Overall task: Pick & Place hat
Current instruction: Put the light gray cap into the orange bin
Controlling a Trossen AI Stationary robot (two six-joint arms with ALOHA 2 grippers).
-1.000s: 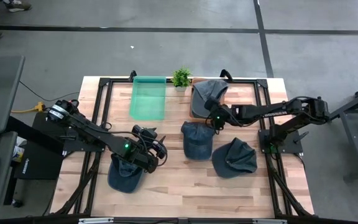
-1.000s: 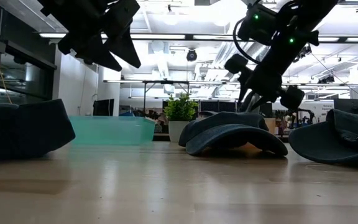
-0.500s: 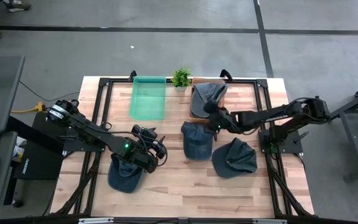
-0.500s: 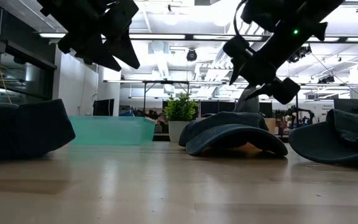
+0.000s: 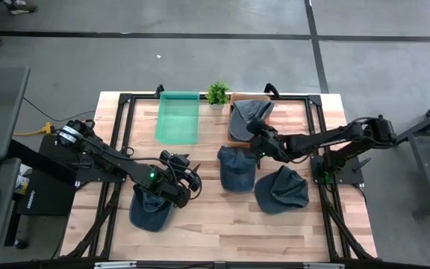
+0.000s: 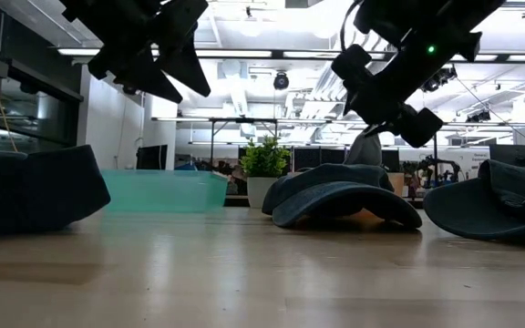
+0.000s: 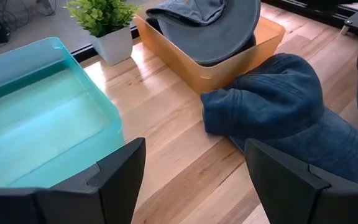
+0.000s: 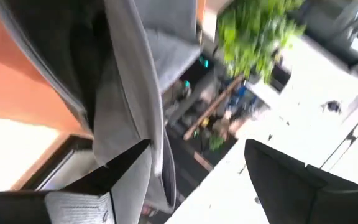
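Observation:
Several dark blue hats are in view. One hat [image 5: 251,112] lies in the orange bin [image 5: 234,97] at the far edge, its brim [image 8: 129,81] close in the right wrist view. Others lie crown-up on the table: one in the middle [image 5: 237,166], one to its right [image 5: 282,188], one near the left [image 5: 151,209]. My right gripper [image 5: 251,134] hovers open over the bin's near edge, raised above the table [image 6: 381,91]. My left gripper [image 5: 191,181] hangs open in the air [image 6: 167,73] beside the left hat, facing the middle hat [image 7: 278,106].
A teal bin [image 5: 178,119] and a small potted plant [image 5: 216,93] stand at the far edge, left of the orange bin [image 7: 229,68]. Bare wood shows along the near edge and between the left and middle hats. Black frame rails border the table.
My right gripper has risen from just above the hats, ending over the orange bin's near edge; it has also turned. The hats and my left arm have kept still.

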